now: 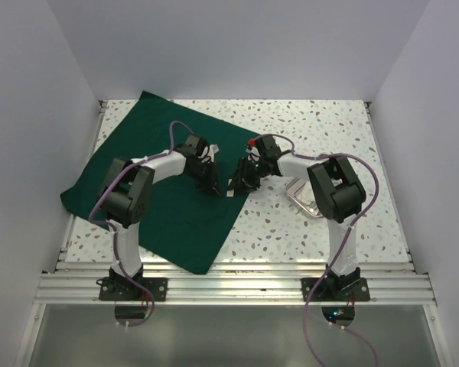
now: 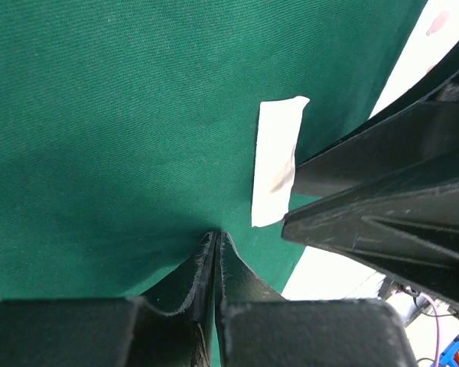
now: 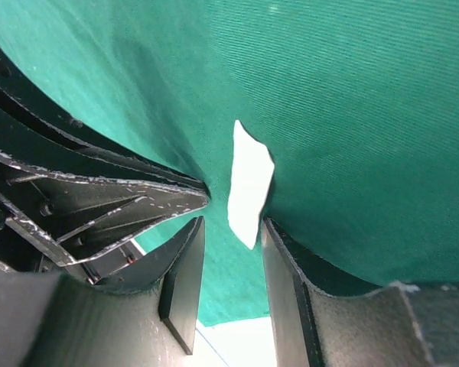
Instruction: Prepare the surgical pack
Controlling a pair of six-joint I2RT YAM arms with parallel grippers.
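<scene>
Left hand (image 2: 216, 237) pinches shut on green cloth (image 2: 99, 115); right hand (image 3: 233, 223) stands part open astride white strip (image 3: 249, 176).

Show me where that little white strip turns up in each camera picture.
Top external: white strip near the centre, at the dark green cloth's right edge.
Left wrist: strip right of centre.
Right wrist: strip at the centre.
Shared landmark: the cloth beneath it.

Your green cloth (image 1: 176, 222) is matt, with a fine ribbed weave; the white strip (image 2: 275, 160) looks papery (faintly stained). At its 3 o'clock, the tray (image 1: 297, 194) is glossy steel on the speckled counter (image 1: 321, 130).
</scene>
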